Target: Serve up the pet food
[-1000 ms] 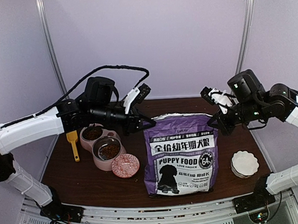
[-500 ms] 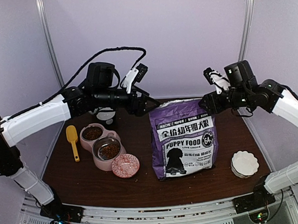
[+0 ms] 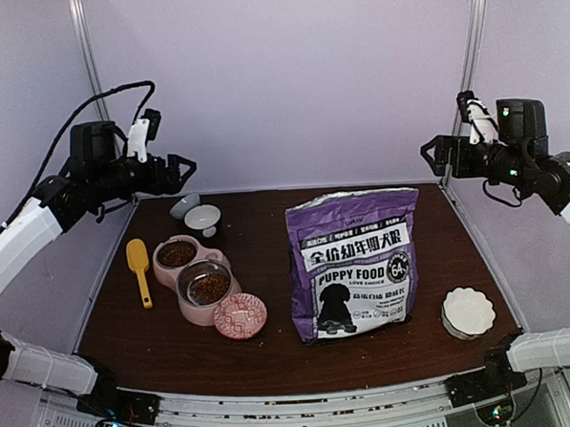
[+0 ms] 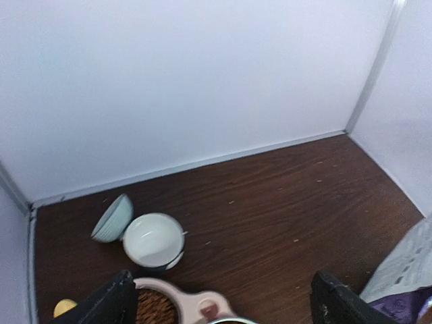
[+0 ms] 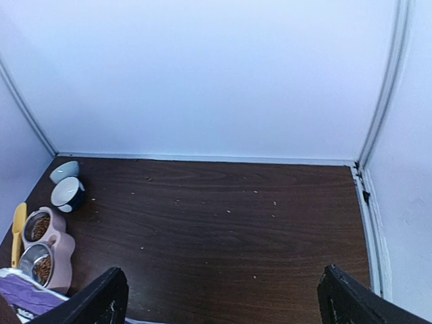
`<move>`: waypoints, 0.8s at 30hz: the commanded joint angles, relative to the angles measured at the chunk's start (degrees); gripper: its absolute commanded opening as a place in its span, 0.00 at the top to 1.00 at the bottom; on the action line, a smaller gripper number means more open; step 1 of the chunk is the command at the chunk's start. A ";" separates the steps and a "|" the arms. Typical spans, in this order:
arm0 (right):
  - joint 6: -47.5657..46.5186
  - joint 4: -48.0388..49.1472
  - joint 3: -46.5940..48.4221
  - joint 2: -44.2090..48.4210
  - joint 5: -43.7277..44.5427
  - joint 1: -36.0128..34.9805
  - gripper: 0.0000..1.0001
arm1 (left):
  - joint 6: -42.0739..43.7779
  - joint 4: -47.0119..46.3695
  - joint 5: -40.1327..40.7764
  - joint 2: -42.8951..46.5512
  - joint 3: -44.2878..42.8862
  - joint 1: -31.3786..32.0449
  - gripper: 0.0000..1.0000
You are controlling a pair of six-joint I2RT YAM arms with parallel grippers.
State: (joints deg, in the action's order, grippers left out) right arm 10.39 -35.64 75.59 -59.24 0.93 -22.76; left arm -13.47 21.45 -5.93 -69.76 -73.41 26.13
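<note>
Hovering high off the table (image 3: 274, 362), both arms are pulled out to the sides. Left claw (image 3: 180, 171): jaws spread wide, nothing gripped. In its wrist view the fingers (image 4: 108, 305) sit at the bottom corners of frame with tabletop and part of the pink feeder showing in the gap. Right claw (image 3: 433, 155): same story, jaws wide and empty, fingers (image 5: 101, 300) far apart in its own view. Kibble (image 3: 210, 288) sits in both bowls of the pink double feeder (image 3: 160, 271), below the left claw and toward the near edge, well apart from it. The purple PUPPY FOOD bag (image 3: 355, 267) stands upright, below and between the two claws, touching neither. Can't tell whether its top is open. The yellow scoop (image 3: 140, 269) lies flat just beside the feeder on its outboard side, also below the left claw. A patterned pink dish (image 3: 240, 315) sits at the feeder's near end, just beside it. Almost straight under the left claw, at the back, a pale green bowl (image 3: 182, 205) is tipped on its side against an upright white-lined bowl (image 3: 203, 218). A white scalloped dish (image 3: 468, 311) is below the right claw near the front edge, beside the bag.
</note>
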 commanded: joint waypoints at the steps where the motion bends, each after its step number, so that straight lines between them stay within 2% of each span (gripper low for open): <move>1: 2.57 2.65 -6.62 1.35 -0.13 7.13 0.00 | -2.73 0.91 4.51 5.96 9.47 -10.28 0.08; 6: 6.48 9.59 -17.89 5.44 -1.36 16.74 0.00 | -8.11 -5.94 8.85 16.29 24.23 -25.49 0.02; 9: 8.35 15.38 -25.52 9.26 1.14 20.48 0.00 | -10.57 -10.65 16.34 23.84 33.47 -31.31 0.02; 11: 8.67 20.01 -30.93 11.57 3.23 21.67 0.00 | -10.58 -13.24 24.15 27.36 38.77 -31.58 0.02; 13: 7.99 25.63 -36.69 13.74 5.46 21.87 0.00 | -8.80 -17.38 28.51 29.99 44.11 -31.62 0.02; 16: 6.69 35.15 -44.79 15.91 7.86 21.89 0.00 | -6.17 -25.38 30.28 30.87 51.43 -31.65 0.02; 19: 5.12 47.15 -53.77 16.99 10.83 21.91 0.00 | -4.72 -35.90 30.11 27.20 58.22 -31.62 0.02; 24: 2.08 64.57 -63.07 15.04 13.13 21.89 0.00 | -1.15 -47.13 30.27 19.33 60.23 -31.55 0.02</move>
State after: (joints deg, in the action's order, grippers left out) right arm 15.29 9.41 16.86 -43.18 9.67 -1.19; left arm -18.41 -8.12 22.48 -46.41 -13.89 -5.21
